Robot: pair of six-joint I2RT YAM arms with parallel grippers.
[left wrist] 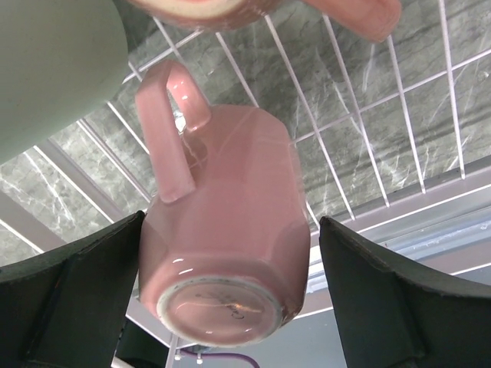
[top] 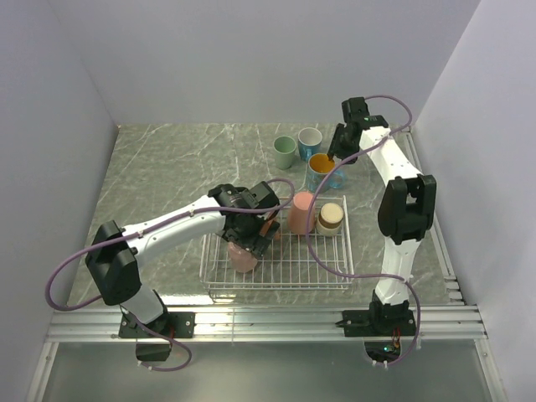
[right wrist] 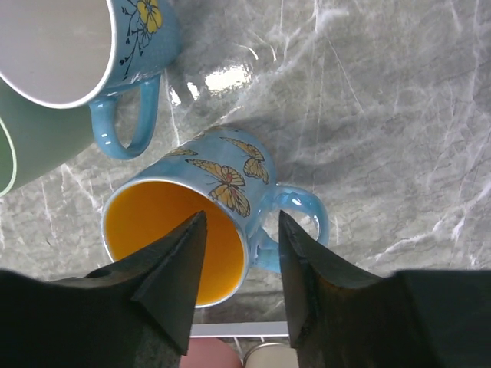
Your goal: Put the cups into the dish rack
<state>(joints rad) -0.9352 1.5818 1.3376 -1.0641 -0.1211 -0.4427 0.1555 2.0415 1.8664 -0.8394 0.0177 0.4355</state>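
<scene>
Wide left tool [left wrist: 230, 261] flanking the racked pink mug [left wrist: 230, 222]; half-open right tool [right wrist: 242, 257] is being centred astride the rim of the blue mug [right wrist: 230, 180], right at its handle.

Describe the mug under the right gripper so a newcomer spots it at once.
Beyond the white wire dish rack, three cups stand on the grey marble table. The one nearest the rack, under the right gripper, is a blue handled mug. Unlike the sage green cup and white-lined blue mug, it is orange inside with yellow butterflies.
</scene>
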